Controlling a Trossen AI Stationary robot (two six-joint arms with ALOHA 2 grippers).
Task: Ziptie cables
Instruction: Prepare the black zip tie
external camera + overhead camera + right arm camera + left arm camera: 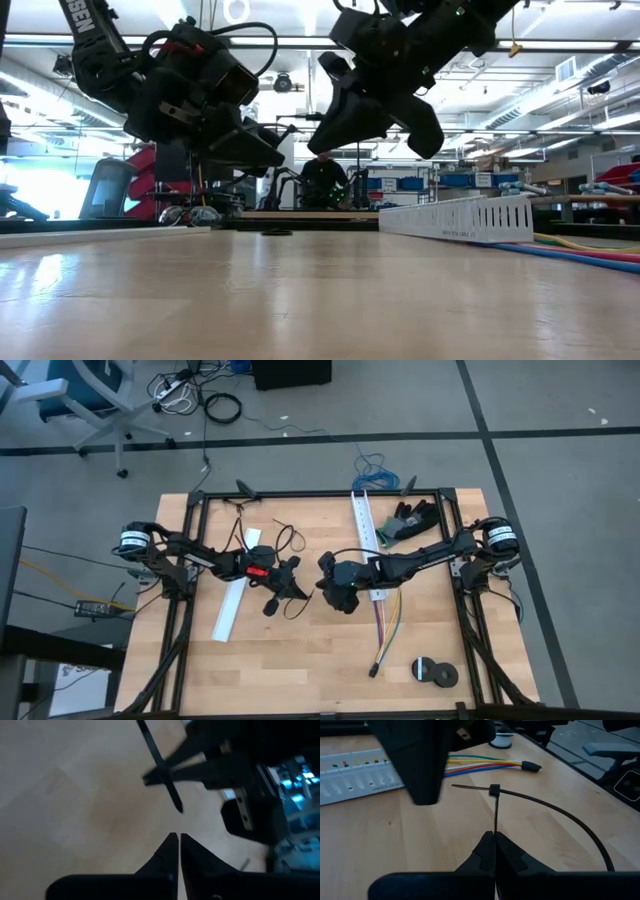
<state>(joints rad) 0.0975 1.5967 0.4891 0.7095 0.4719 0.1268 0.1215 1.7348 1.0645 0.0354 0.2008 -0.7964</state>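
Observation:
A thin black ziptie (pixel 555 807) is closed into a loop, its tail (pixel 465 786) poking through the small head (pixel 494 790). My left gripper (pixel 495 839), near the table's middle (pixel 296 567), is shut on it. My right gripper (pixel 179 839) faces it from the right (pixel 323 582), shut, with nothing between its fingers. It sits just short of the ziptie's tail tip (pixel 176 805) without touching. The cables (pixel 386 622), thin coloured wires joined at a dark end (pixel 375 670), lie on the wood to the right, part under the right arm. My left gripper pinches the ziptie's strap (pixel 495 822) between its two fingertips, a short way from the head. The fingers come from the table's left, slanting a little downward. The strap runs straight out from the tips to the head. The loop curves off toward the near edge (pixel 292 608).
One white slotted channel (pixel 364 540) lies along the cables just right of centre, another (pixel 232 605) lies left of centre. More black zipties (pixel 286 538) lie by the far left. A black tape roll (pixel 435 672) sits near right, and a dark glove (pixel 412 520) far right.

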